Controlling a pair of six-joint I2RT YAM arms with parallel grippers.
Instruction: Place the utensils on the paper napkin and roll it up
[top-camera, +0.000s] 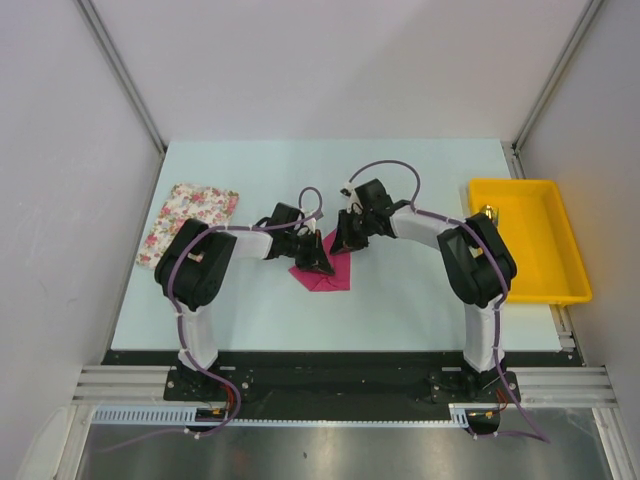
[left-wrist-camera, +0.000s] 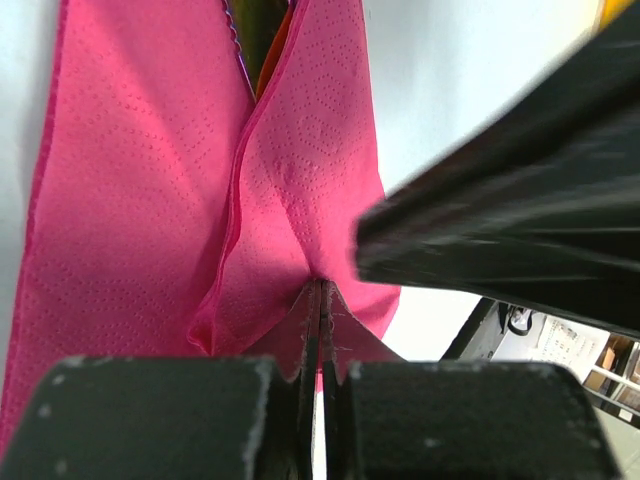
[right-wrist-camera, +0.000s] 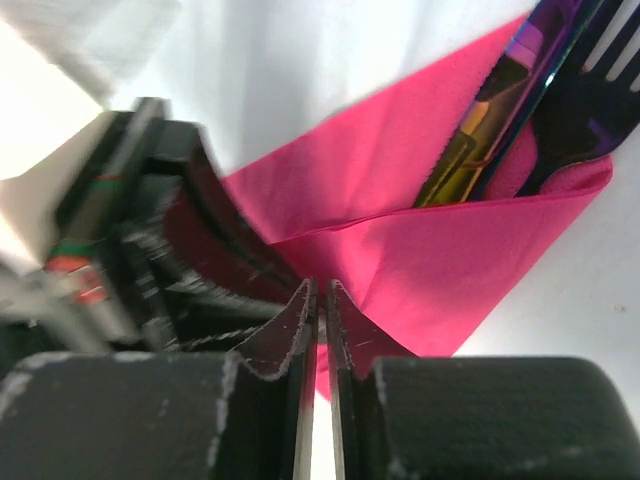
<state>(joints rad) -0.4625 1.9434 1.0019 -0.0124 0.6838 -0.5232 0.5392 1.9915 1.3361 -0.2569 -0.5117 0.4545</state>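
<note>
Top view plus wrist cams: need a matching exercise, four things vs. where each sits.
Things:
1. napkin
2. cloth
3. tray
4. fork

Places:
a. far right in the top view
b. far left in the top view
c. tucked inside a pink fold
d. centre of the top view, where the two arms meet

Pairs: 1-d, 2-b, 3-a, 4-c

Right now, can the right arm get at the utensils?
Probably not cleanly: the utensils lie tucked in the folded paper napkin, only ends showing, and the right tool is shut but empty, just above it.
</note>
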